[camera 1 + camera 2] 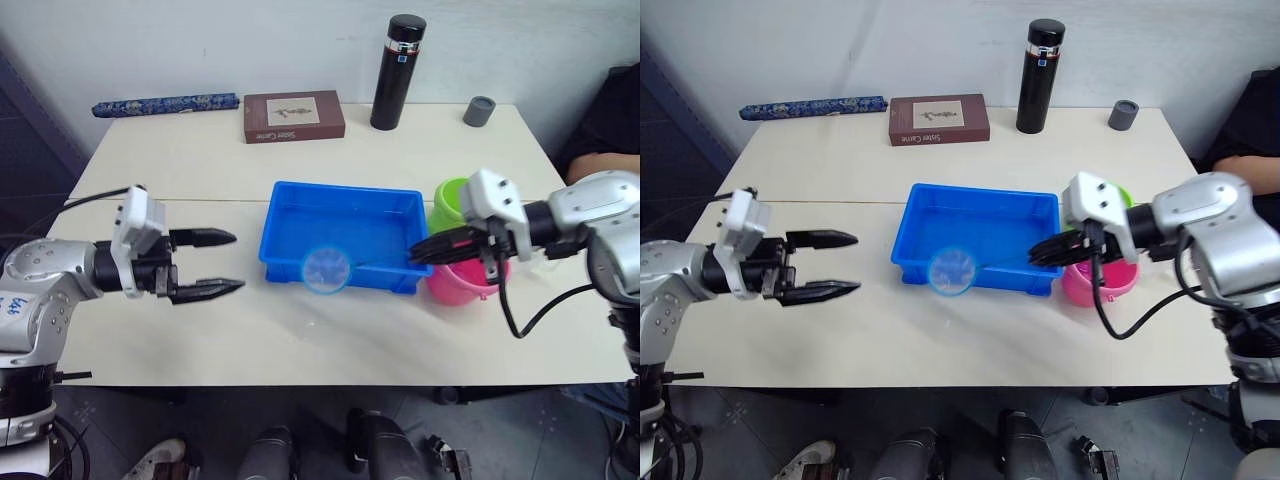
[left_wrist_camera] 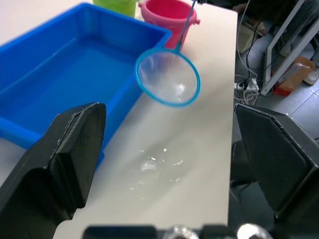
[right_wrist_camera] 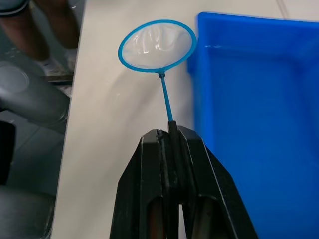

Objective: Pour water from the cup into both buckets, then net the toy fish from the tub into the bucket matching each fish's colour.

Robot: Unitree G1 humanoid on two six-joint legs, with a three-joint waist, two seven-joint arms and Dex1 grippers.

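Note:
The bright blue tub (image 1: 345,189) stands mid-table. Just to its right are the lime green bucket (image 1: 449,200) and, nearer to me, the pink bucket (image 1: 460,284). My right gripper (image 1: 415,256) is shut on the thin handle of the net (image 3: 157,46), beside the tub's right end. The net's light blue hoop (image 1: 326,269) hangs over the table just outside the tub's near wall. My left gripper (image 1: 238,261) is open and empty, left of the tub and pointing toward it. The cup is partly hidden behind my right arm, and the toy fish are out of view.
At the back of the table stand a black flask (image 1: 398,72), a small grey cap-like cup (image 1: 479,111), a brown box (image 1: 294,116) and a blue patterned roll (image 1: 165,104). Water drops (image 2: 152,167) lie before the tub. A person's arm (image 1: 598,160) shows at far right.

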